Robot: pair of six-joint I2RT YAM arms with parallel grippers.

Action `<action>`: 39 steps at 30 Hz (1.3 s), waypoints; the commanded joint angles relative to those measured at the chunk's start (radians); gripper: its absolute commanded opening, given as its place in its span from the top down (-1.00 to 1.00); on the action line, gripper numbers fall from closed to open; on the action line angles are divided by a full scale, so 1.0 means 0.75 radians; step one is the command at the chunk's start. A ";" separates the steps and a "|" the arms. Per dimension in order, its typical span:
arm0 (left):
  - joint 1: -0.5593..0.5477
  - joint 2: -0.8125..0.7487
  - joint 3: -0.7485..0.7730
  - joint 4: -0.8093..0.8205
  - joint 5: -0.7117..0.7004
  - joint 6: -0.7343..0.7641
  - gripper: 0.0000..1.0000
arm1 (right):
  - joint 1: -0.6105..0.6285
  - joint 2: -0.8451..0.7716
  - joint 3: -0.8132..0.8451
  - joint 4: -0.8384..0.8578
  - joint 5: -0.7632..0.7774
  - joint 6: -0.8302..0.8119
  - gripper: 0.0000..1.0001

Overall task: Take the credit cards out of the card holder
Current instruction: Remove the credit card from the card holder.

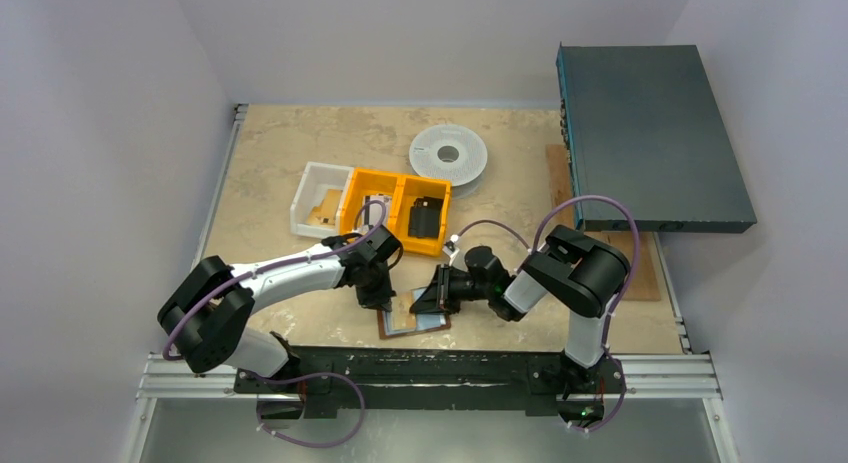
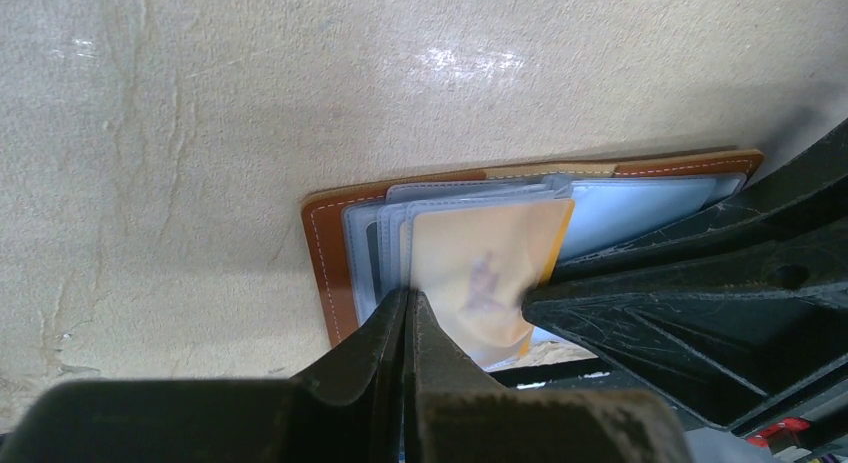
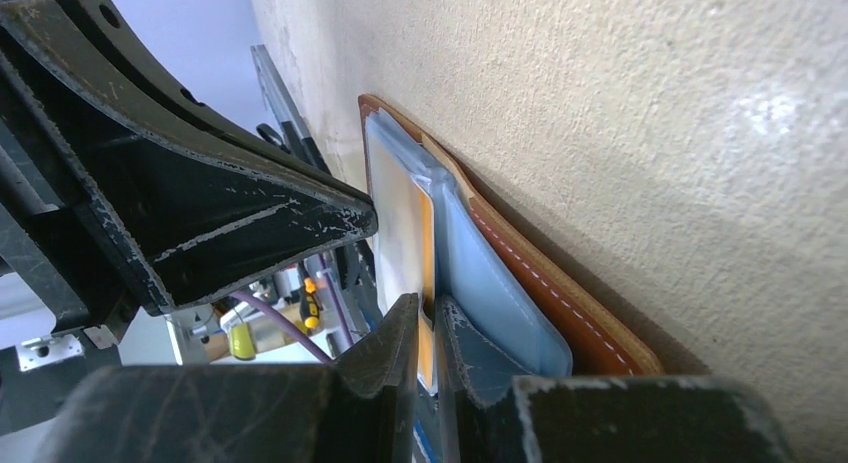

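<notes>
The card holder [image 1: 432,322] lies open on the table near the front edge, brown leather [image 2: 325,258] round pale grey-blue pockets [image 3: 480,273]. My left gripper [image 2: 408,297] is shut, its tips resting on the pockets at the holder's left side [image 1: 378,303]. A credit card [image 2: 480,268], whitish with an orange edge [image 3: 426,233], sticks out of a pocket. My right gripper [image 3: 428,311] has closed on that card's edge from the right [image 1: 425,301]. More cards show only as grey edges in the pockets [image 2: 375,248].
Behind the holder stand an orange two-part bin [image 1: 362,195] with a black item [image 1: 425,218] and a white bin [image 1: 300,201]. Farther back lies a white spool [image 1: 449,155]. A dark box [image 1: 650,133] overhangs the right side. The rail [image 1: 430,368] is just in front.
</notes>
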 commanded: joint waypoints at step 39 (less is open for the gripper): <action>0.092 0.069 -0.247 0.025 -0.137 -0.160 1.00 | -0.052 -0.117 -0.198 0.113 0.106 0.039 1.00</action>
